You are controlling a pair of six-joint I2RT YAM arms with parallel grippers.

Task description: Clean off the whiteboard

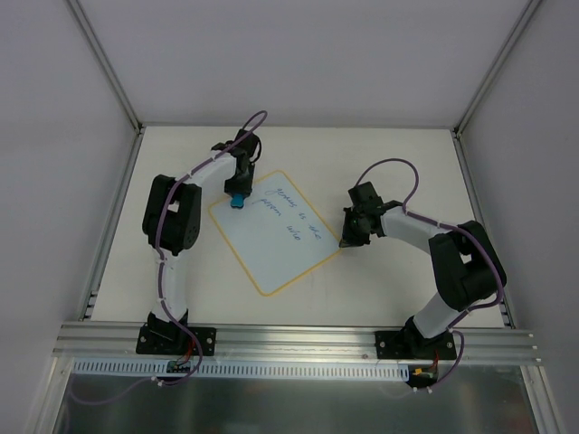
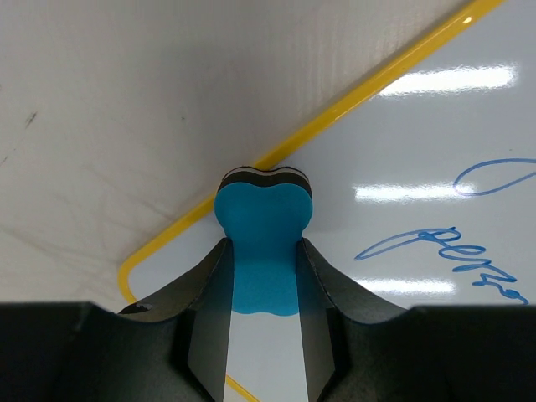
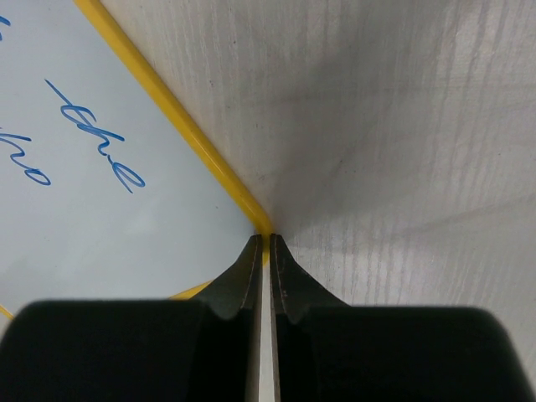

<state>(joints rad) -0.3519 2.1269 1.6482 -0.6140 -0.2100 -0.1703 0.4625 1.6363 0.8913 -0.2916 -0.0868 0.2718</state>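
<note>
With the left pincer clamped on the blue eraser at the whiteboard rim just ahead of it, and the right pincer pressed together, empty, at the whiteboard's corner, a hard wipe might snag that rim or skid the whiteboard across the bench.

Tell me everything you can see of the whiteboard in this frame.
The whiteboard is a flat, glossy white rectangle with rounded corners and a thin yellow border, lying diagonally on the table. Blue handwriting in about three lines runs along its far-right side. A blue eraser, gripped in the left gripper's fingers, meets its far-left border. The shut right gripper sits at its right corner, apparently touching it.
</note>
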